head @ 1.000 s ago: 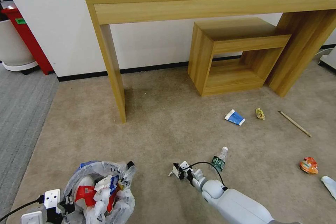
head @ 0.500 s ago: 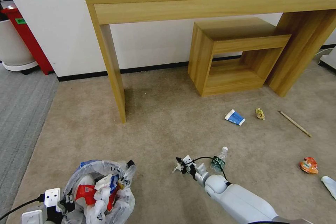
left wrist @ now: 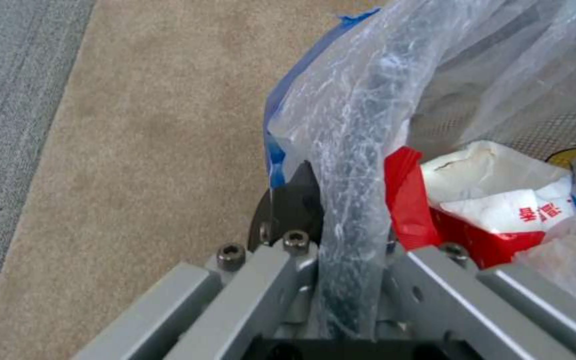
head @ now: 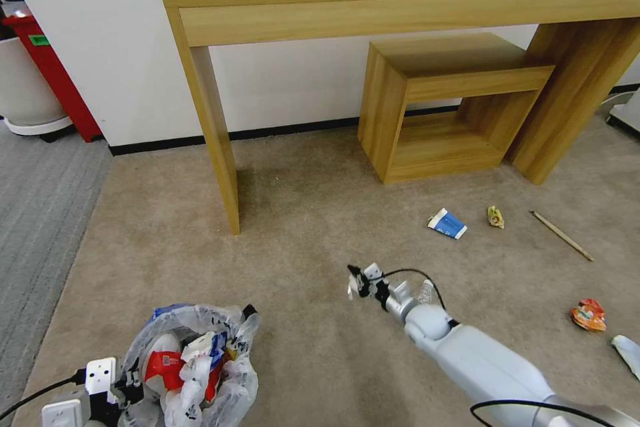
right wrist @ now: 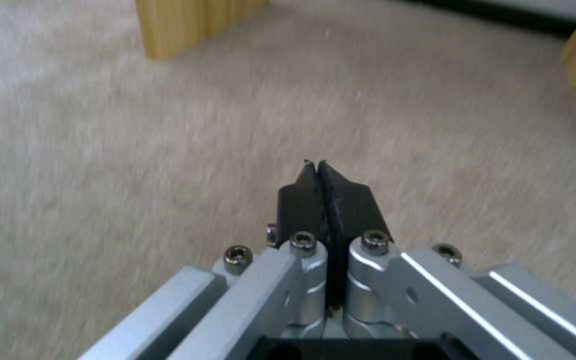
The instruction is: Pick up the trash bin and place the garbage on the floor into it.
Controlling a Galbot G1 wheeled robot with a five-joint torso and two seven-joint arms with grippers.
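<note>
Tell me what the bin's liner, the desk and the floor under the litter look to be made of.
The trash bin liner looks like thin translucent plastic film, crinkled and glossy, clamped in the left gripper. The desk appears wood-look, likely matte laminate with printed grain. The floor is short-pile beige carpet.

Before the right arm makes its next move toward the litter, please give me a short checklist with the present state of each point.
1. Left gripper holds the trash bin by its rim: ok, shut on the bag-covered rim.
2. Right gripper is empty: ok, fingers closed on nothing.
3. Right gripper is open enough to grasp: not ok, it is shut.
4. Clear bottle has free access: cannot tell, the right arm hides most of it.
5. Other litter is still on the carpet: ok, blue-white carton, yellow scrap, wooden stick, orange wrapper.
</note>
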